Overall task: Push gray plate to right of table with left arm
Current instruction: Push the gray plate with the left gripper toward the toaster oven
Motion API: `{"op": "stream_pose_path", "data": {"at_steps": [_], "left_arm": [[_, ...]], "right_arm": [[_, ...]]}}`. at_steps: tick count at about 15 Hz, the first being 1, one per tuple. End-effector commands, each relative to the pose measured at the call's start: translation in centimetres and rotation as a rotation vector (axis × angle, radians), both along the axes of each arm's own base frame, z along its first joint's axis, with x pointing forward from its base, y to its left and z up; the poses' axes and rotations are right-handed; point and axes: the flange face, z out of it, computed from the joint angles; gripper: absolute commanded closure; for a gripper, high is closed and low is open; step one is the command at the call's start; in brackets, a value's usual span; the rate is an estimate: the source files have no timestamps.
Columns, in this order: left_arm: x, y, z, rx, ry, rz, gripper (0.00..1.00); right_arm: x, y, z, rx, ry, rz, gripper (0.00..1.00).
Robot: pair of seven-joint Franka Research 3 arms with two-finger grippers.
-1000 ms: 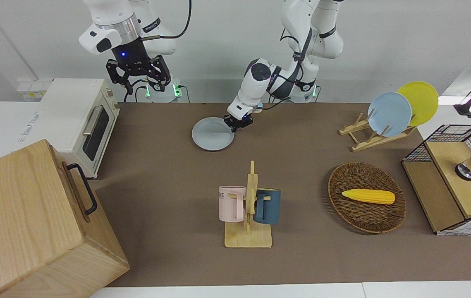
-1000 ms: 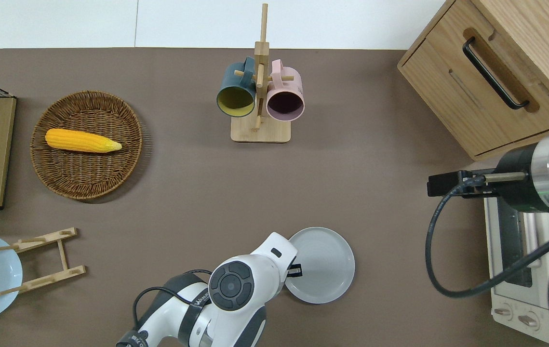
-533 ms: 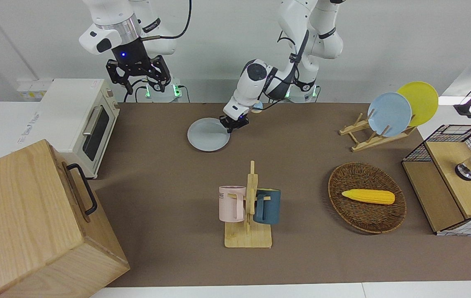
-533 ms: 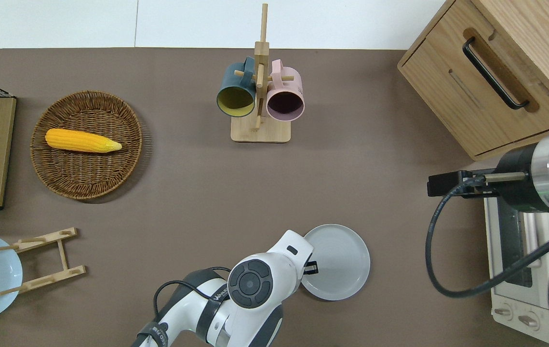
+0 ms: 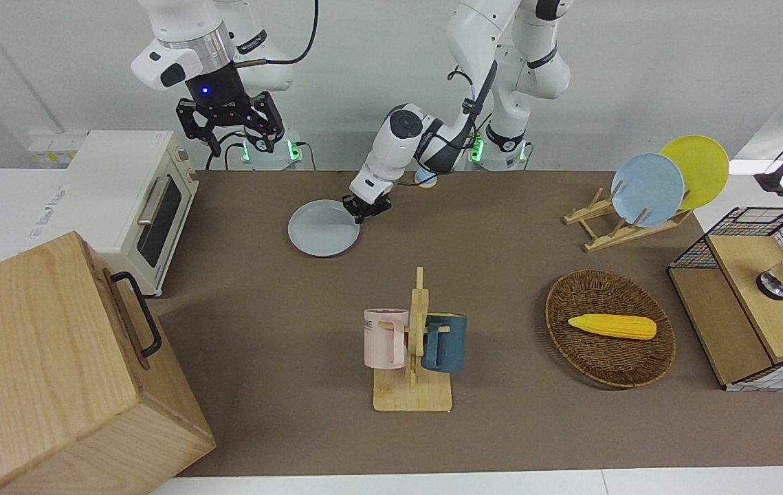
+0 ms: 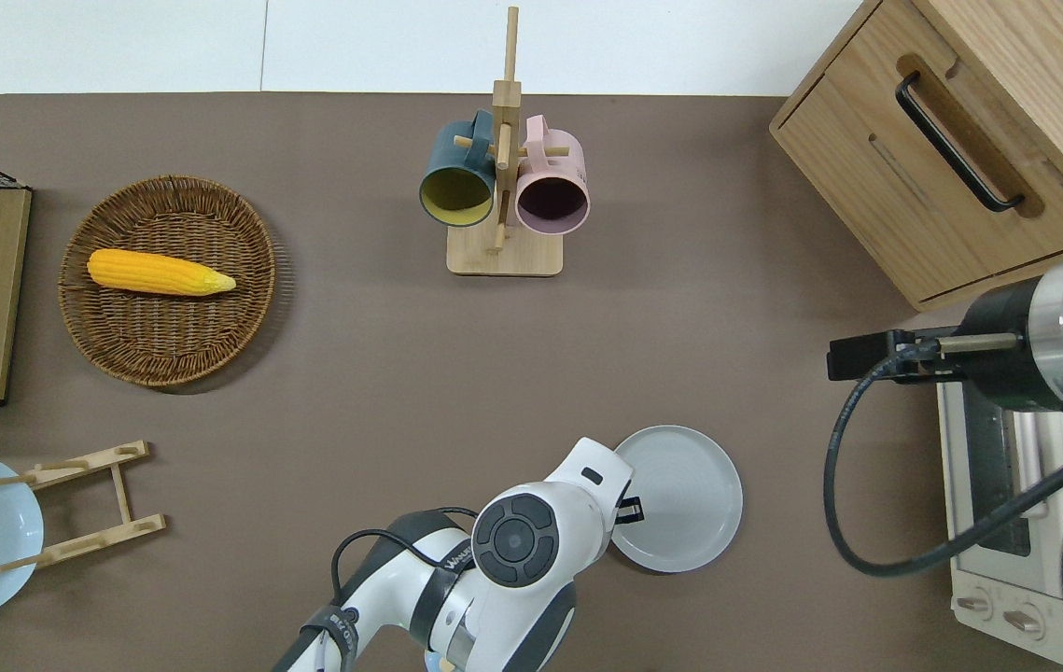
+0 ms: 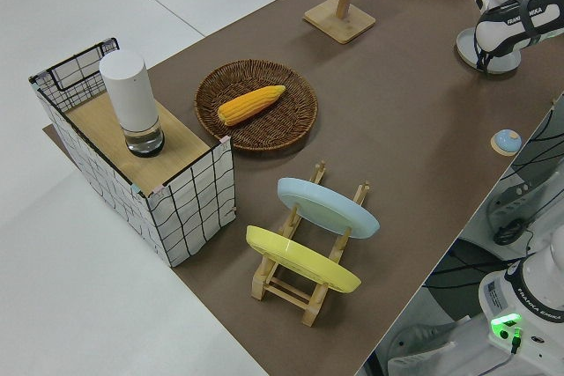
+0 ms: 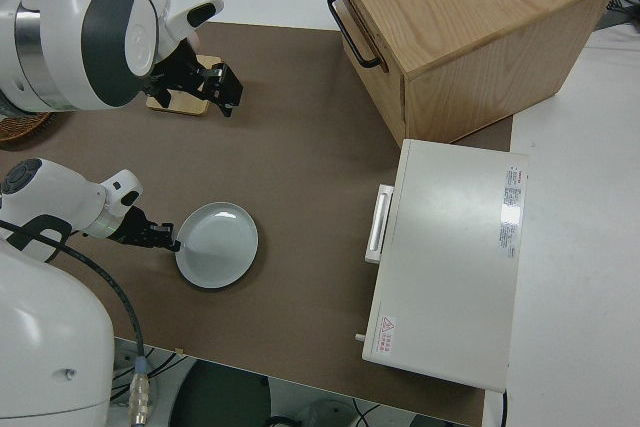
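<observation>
The gray plate [image 5: 323, 237] lies flat on the brown table [image 5: 260, 309], near the robots' edge, about midway between the mug rack and the toaster oven. It also shows in the overhead view [image 6: 685, 499] and the right side view [image 8: 216, 245]. My left gripper [image 5: 362, 209] is low at the table, against the plate's rim on the side toward the left arm's end; the overhead view [image 6: 629, 510] and the right side view [image 8: 165, 239] show the contact. My right arm is parked, its gripper [image 5: 229, 134] open.
A white toaster oven [image 5: 137, 199] and a wooden box [image 5: 54, 364] stand at the right arm's end. A mug rack [image 5: 413, 344] with two mugs stands mid-table. A basket with corn [image 5: 610, 326], a plate rack [image 5: 645, 189] and a wire crate [image 5: 748, 295] are at the left arm's end.
My left gripper has moved toward the right arm's end of the table, and the gray plate has slid that way with it and slightly farther from the robots. The right arm has not moved.
</observation>
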Motion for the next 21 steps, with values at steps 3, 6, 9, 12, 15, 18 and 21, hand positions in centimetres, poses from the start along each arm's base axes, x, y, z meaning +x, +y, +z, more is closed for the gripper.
{"op": "stream_pose_path", "data": {"at_steps": [3, 6, 9, 12, 15, 18, 21], "left_arm": [[-0.3, -2.0, -2.4, -0.012, 0.03, 0.035, 1.0], [-0.2, -2.5, -2.0, -0.021, 0.028, 0.041, 1.0], [-0.2, -2.6, -2.0, -0.024, 0.028, 0.039, 0.8], [-0.6, -2.8, -1.6, -0.023, 0.04, 0.029, 0.51], [-0.7, -2.4, -1.2, -0.005, 0.062, 0.019, 0.2], [-0.6, -0.9, 1.7, 0.036, 0.105, -0.008, 0.02], [0.0, 1.1, 4.1, 0.072, 0.132, -0.028, 0.01]], "right_arm": [[0.1, 0.0, 0.3, 0.018, 0.0, -0.002, 0.005], [0.1, 0.0, 0.4, 0.018, 0.0, -0.002, 0.005], [0.1, 0.0, 0.3, 0.018, 0.002, -0.002, 0.005], [0.1, 0.0, 0.3, 0.018, 0.0, -0.002, 0.005], [0.1, 0.0, 0.4, 0.018, -0.001, -0.002, 0.005], [0.1, 0.0, 0.3, 0.018, 0.002, -0.002, 0.005], [0.1, 0.0, 0.3, 0.018, 0.002, -0.002, 0.005]]}}
